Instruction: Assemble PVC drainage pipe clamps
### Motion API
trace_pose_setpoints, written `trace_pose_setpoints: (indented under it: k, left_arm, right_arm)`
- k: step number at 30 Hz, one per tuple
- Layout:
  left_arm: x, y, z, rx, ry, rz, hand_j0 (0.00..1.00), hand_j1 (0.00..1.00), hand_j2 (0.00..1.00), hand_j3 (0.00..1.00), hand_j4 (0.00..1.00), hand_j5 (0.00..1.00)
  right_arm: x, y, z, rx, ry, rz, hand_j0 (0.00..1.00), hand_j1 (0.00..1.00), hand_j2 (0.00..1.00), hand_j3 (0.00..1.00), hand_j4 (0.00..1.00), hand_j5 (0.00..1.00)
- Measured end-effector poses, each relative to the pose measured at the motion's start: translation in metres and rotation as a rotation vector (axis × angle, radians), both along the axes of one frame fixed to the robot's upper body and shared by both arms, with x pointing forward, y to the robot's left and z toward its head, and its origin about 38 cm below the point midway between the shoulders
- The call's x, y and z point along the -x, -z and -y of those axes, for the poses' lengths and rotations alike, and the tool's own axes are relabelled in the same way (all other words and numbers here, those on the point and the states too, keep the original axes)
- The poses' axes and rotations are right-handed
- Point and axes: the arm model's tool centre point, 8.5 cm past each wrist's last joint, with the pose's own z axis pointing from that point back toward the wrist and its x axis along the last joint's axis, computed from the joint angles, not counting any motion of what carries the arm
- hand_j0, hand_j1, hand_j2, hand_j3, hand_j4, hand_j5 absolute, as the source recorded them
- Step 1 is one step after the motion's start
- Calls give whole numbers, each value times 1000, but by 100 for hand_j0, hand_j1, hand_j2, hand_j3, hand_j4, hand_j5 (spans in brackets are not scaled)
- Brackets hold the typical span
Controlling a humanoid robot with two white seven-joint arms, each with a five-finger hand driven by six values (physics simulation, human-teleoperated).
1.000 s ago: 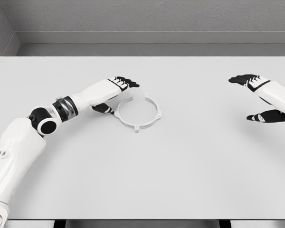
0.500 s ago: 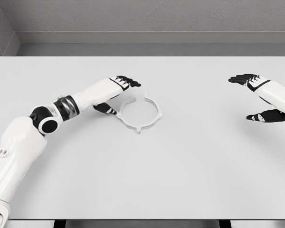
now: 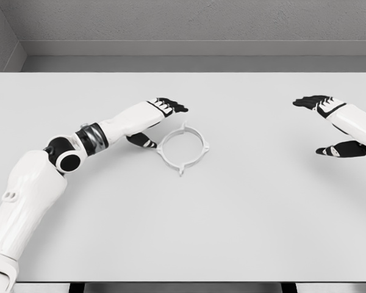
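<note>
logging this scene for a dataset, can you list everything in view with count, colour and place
pipe clamp ring: one, white, lying flat on the table a little left of centre, with small tabs sticking out around its rim
table: one, white, fills most of the view
wall: grey, textured, behind the far edge of the table
left arm: one, white with a black and silver joint, comes in from the lower left
left hand: one, white with black fingers, open, right beside the ring's left side, fingers over its far left edge and thumb at its near left edge; contact cannot be told
right hand: one, white with black fingers, open, over the table at the right edge, holding nothing
</note>
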Motion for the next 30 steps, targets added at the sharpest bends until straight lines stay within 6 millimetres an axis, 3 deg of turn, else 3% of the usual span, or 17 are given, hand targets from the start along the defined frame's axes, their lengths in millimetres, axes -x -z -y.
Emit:
trace_pose_setpoints:
  k: [16, 18, 23, 30]
  left_arm:
    - [-6, -10, -11, -1, -15, 18, 100, 100, 100, 100, 100, 100]
    - [1, -4, -14, -6, -12, 10, 100, 100, 100, 100, 100, 100]
    - [4, -12, -16, -10, 0, 36, 100, 100, 100, 100, 100, 100]
    - [9, -12, -15, -10, 9, 41, 100, 100, 100, 100, 100, 100]
  right_arm:
    - [-1, 1, -4, -12, -3, 3, 100, 100, 100, 100, 100, 100]
    - [-3, 1, -8, -24, -7, 10, 100, 100, 100, 100, 100, 100]
    - [-14, -13, -20, -38, -34, 55, 100, 100, 100, 100, 100, 100]
    - [-17, -8, -33, -42, -65, 40, 100, 100, 100, 100, 100, 100]
